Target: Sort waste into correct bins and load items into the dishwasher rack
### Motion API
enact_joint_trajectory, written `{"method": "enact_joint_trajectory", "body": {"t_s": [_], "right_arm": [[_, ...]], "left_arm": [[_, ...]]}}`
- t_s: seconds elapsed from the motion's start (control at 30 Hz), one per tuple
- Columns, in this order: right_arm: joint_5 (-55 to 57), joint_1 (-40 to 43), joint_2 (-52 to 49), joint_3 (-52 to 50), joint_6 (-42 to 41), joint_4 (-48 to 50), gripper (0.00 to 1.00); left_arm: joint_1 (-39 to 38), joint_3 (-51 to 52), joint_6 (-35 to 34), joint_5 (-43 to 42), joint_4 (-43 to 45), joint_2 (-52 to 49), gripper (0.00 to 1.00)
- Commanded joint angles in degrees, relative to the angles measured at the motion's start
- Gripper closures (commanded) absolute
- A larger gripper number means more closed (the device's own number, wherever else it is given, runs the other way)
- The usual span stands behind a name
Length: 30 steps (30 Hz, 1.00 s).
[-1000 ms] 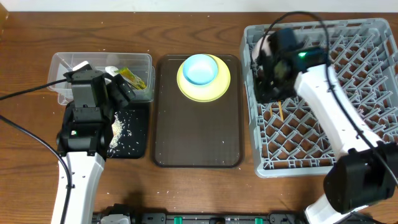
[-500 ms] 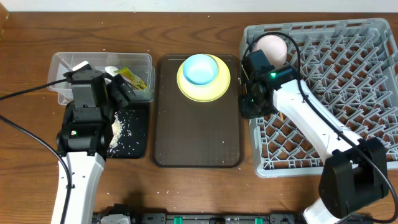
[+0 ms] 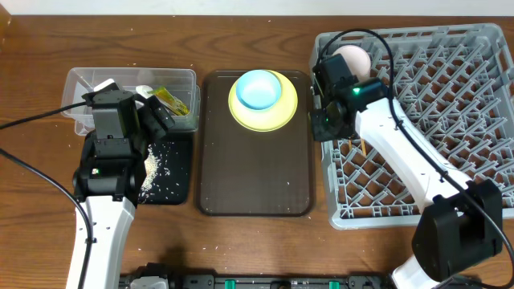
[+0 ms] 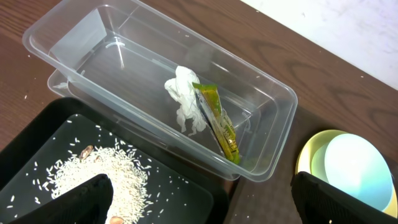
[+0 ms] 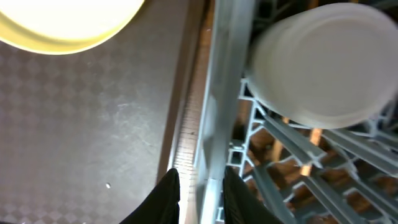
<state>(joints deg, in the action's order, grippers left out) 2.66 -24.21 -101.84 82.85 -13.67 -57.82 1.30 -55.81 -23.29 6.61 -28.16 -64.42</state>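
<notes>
The big grey dishwasher rack (image 3: 409, 34) fills the right side of the top view. A white bowl (image 3: 357, 58) sits upside down in its upper left corner. A thin wooden stick (image 3: 363, 146) shows lower down between the pegs, likely a chopstick. I cannot see the little cup.

The brown tray (image 3: 255, 172) lies in the middle. At its top, the yellow plate (image 3: 277, 116) holds the blue dish (image 3: 259, 88). I think these two are what is left to load.

At the upper left is the clear tub (image 4: 273, 93), with the white tissue (image 4: 183, 99) and the snack wrapper (image 4: 217, 121) inside. Just below it, the black tray (image 4: 37, 130) holds the rice crumbs (image 4: 99, 171). So the waste looks sorted.

The left gripper (image 4: 199, 186) hangs over the tub and black tray, spread wide, holding nothing. The right gripper (image 5: 199, 180) is at the rack's left wall, fingers close with a small gap. I cannot tell if it pinches the wall.

The wrapper's print is too small to read. No other words show.
</notes>
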Motion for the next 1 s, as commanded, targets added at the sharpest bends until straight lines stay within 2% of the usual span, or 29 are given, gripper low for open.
{"method": "enact_joint_trajectory", "body": {"t_s": [0.0, 0.47, 0.7, 0.97], "right_arm": [[2.3, 0.7, -0.1, 1.0, -1.1, -0.7, 0.78], [1.1, 0.2, -0.1, -4.3, -3.1, 1.1, 0.83], [0.3, 0.0, -0.1, -5.4, -4.6, 1.7, 0.88], [-0.6, -0.4, -0.1, -5.4, -5.6, 4.1, 0.89]], "left_arm": [[0.2, -0.7, 0.7, 0.5, -0.1, 0.0, 0.05], [0.2, -0.7, 0.7, 0.5, -0.1, 0.0, 0.06], [0.2, -0.7, 0.7, 0.5, -0.1, 0.0, 0.05], [0.2, -0.7, 0.7, 0.5, -0.1, 0.0, 0.06]]}}
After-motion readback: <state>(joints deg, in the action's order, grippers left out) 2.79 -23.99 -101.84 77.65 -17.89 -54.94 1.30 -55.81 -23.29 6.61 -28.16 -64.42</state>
